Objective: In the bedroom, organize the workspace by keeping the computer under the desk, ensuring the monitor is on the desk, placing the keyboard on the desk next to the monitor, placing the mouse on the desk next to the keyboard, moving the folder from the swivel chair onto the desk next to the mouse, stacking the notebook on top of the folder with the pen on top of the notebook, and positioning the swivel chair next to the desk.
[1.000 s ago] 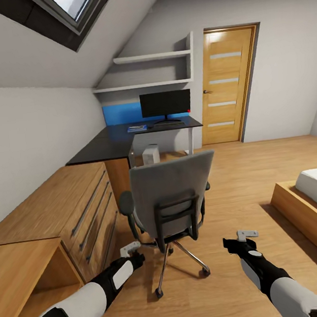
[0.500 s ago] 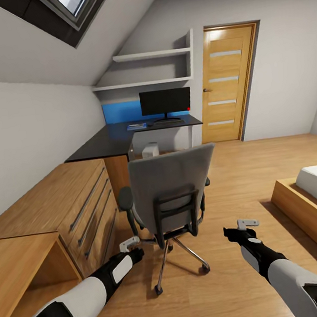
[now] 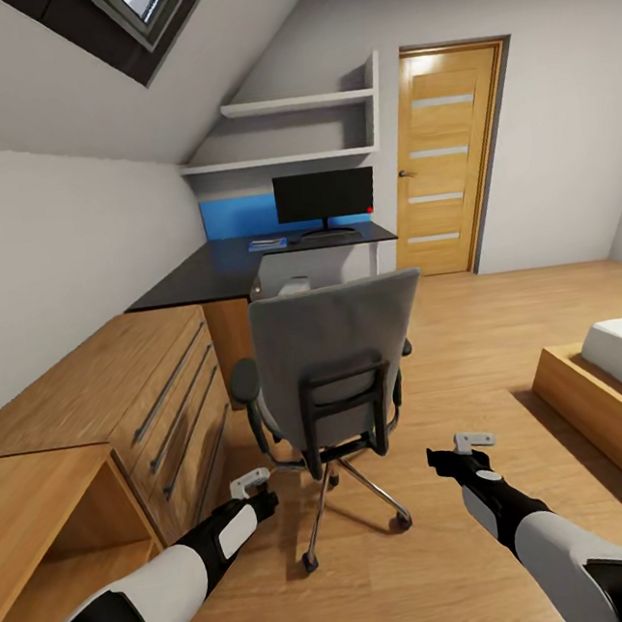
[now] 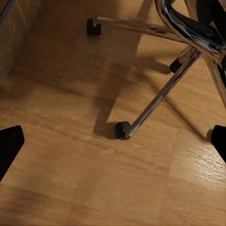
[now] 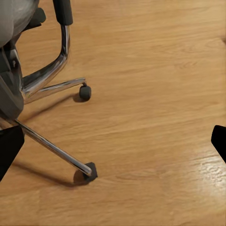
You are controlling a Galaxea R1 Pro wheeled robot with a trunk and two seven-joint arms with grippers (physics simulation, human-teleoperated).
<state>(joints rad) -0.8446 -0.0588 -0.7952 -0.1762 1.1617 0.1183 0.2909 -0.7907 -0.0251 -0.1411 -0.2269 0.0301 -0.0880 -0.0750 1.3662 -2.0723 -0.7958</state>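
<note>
Hovering with nothing between them, both pairs of jaws stand spread wide: in each wrist view the dark fingertips sit at opposite edges of the frame with bare wood floor (image 4: pixel 70 155) across the gap. In the head view the left gripper (image 3: pixel 251 482) sits lower left of centre and the right gripper (image 3: pixel 472 445) lower right of centre, one to either side of the swivel chair (image 3: pixel 337 366), near it but touching nothing. The chair fills the middle of the frame with its grey back turned to the camera, chrome legs and casters splayed below; the left wrist view looks down on one leg (image 4: pixel 160 101) ending in a black caster. Beyond the chair, in the upper centre, the desk (image 3: pixel 219 274) carries the monitor (image 3: pixel 324 195) against the blue back panel, with the folder (image 3: pixel 267 244) a small blue patch just left of the monitor's base. The computer (image 3: pixel 293 285) peeks above the chair back, under the desktop. The keyboard, mouse, notebook and pen are too small to make out. Positioning the chair looks like the step in hand; I would close on the back's frame or an armrest (image 3: pixel 243 383), not the legs, then push evenly with both arms so the casters roll straight and the base clears the dresser (image 3: pixel 117 393) at left.
</note>
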